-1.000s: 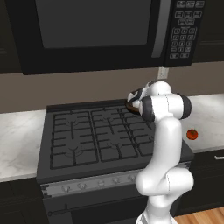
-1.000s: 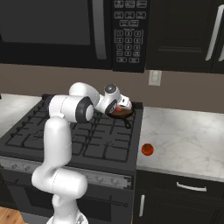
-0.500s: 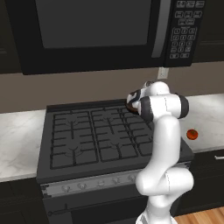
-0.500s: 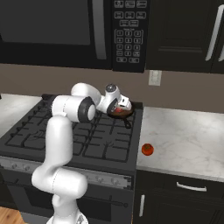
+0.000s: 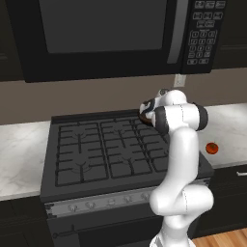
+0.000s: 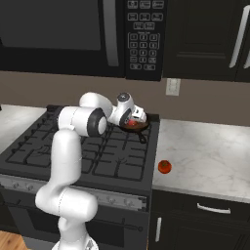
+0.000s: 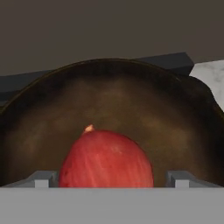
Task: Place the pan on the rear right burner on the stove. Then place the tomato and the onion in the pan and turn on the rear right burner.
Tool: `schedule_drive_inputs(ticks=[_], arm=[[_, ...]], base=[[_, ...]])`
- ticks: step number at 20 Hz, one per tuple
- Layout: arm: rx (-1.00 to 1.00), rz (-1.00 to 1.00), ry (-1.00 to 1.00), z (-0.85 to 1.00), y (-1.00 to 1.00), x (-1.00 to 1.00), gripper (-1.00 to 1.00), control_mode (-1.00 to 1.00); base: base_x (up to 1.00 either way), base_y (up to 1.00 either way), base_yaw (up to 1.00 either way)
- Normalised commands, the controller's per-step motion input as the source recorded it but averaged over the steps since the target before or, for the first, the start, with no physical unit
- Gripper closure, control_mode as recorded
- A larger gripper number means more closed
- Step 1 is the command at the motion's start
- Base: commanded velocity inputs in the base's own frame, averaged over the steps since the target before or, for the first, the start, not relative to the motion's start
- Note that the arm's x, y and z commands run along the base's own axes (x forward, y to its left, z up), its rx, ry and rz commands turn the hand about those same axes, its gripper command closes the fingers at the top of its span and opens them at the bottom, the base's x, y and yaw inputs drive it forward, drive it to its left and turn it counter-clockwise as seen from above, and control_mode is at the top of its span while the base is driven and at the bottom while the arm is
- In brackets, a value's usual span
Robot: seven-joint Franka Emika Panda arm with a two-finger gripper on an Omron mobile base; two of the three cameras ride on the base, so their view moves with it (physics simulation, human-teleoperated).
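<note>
Over the pan [image 7: 109,100], my gripper [image 7: 109,177] stands released around the onion [image 7: 106,159]. Firm, smooth and roll-prone, I judge; best gripped across its middle.

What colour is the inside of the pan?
Brown, darker toward the rim. The pan shows best in the hand view, with a red piece lying in it.

No text, brand or number can be read. The microwave's keypad [image 6: 142,46], above the stove [image 6: 97,151], carries small white marks on its buttons, but they are too blurred to make out.
</note>
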Motion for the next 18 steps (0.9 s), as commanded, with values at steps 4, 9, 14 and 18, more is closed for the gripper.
schedule_drive_inputs(ticks=[4, 9, 14, 18], arm=[[0.0, 0.0, -0.02, 0.05, 0.0, -0.02, -1.0, -1.0], [0.0, 0.0, -0.14, 0.33, 0.0, -0.25, -1.0, -1.0], [0.0, 0.0, -0.16, 0.29, -0.02, -0.34, -1.0, -1.0], [0.0, 0.0, -0.15, 0.3, -0.18, -0.52, -1.0, -1.0]], base=[[0.0, 0.0, 0.0], [0.0, 0.0, 0.0], [0.0, 0.0, 0.0], [0.0, 0.0, 0.0]])
